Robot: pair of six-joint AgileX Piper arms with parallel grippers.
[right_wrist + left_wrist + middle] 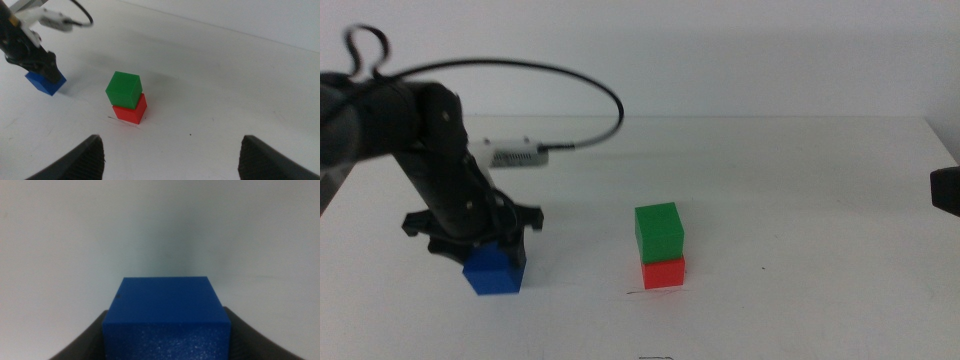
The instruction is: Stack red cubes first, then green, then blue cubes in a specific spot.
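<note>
- Middle view: the left pincer (492, 258) sits at lower left of the frame, down on the blue cube (495, 272), which it holds just above the white worktop (800, 200). Centre frame, the green cube (659, 232) sits on top of the red cube (664, 272), turned a bit off square from it. A thin dark line (636, 292) runs along the worktop at the red cube's lower left corner. Only a dark bit of the right arm shows at the right edge.
- Left wrist view: blue cube (167, 317) fills the lower middle, with a dark jaw snug against each side, so the pincer is clamped on it.
- Right wrist view: right pincer (172, 157) is spread wide, nothing between the jaws, hanging above the worktop. The green cube (124, 89) on the red cube (131, 111) is mid frame, with the line (122, 121) just below. The blue cube (46, 81) and left pincer (42, 67) are at upper left.
</note>
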